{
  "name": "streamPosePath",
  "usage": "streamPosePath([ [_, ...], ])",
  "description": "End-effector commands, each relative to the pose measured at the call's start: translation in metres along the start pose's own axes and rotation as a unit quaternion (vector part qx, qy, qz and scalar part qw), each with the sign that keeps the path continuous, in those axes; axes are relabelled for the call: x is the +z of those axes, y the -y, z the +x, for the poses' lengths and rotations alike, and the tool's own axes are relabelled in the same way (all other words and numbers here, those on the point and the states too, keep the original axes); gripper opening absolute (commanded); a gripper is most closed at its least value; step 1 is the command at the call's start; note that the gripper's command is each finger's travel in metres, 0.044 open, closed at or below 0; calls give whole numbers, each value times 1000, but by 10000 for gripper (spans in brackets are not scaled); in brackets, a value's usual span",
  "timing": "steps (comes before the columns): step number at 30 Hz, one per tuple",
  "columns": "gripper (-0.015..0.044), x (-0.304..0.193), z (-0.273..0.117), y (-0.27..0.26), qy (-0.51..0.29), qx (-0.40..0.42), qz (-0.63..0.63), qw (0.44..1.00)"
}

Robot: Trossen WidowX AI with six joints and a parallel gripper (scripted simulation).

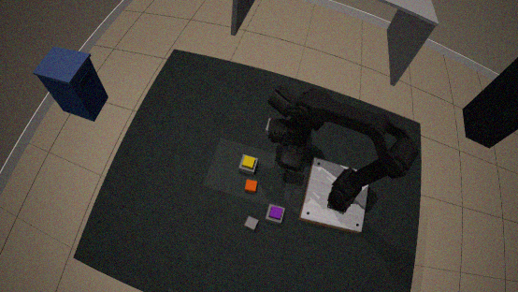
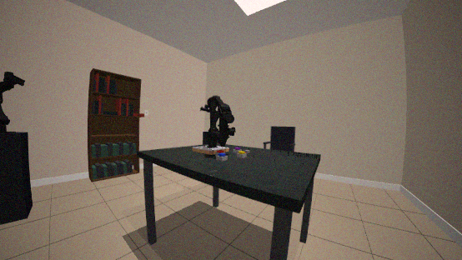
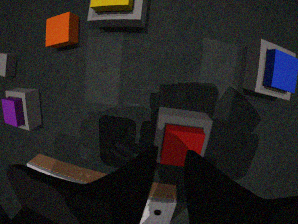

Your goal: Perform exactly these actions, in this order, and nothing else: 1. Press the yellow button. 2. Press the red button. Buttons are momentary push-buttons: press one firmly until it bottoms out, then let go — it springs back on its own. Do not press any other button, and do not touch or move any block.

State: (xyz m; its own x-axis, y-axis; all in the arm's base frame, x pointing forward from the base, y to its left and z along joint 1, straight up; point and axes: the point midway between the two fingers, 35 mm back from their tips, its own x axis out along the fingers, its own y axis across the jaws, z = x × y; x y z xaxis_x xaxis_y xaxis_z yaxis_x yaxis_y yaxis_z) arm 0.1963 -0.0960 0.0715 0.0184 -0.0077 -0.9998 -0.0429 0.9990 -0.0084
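The yellow button (image 1: 249,162) (image 2: 242,152) (image 3: 112,5) sits on its grey base, its cap raised; the wrist view cuts it off at the top edge. The red button (image 2: 221,152) (image 3: 182,145) is on a grey base below the fingers in the wrist view, its cap standing up from the base. The arm hides it in the top view. My gripper (image 3: 172,155) is partly open with nothing between its fingertips. It hangs over the red button, and the fingertips overlap the near part of the cap in the wrist view. The height of the gap is hard to tell.
A blue button (image 2: 222,154) (image 3: 281,71) and a purple button (image 1: 276,212) (image 3: 12,111) stand to either side in the wrist view. An orange block (image 1: 251,185) (image 3: 61,31) lies near the yellow button, a grey block (image 1: 251,223) (image 3: 7,65) near the purple one.
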Motion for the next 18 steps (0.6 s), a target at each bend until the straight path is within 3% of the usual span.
streamPosePath([
  [1, 178, 23, -6, -26, 3, 2, -12, 1000],
  [9, 388, 66, -25, -105, 4, 6, -13, 1000],
  [18, 400, 77, -48, -211, 4, 9, -5, 1000],
])
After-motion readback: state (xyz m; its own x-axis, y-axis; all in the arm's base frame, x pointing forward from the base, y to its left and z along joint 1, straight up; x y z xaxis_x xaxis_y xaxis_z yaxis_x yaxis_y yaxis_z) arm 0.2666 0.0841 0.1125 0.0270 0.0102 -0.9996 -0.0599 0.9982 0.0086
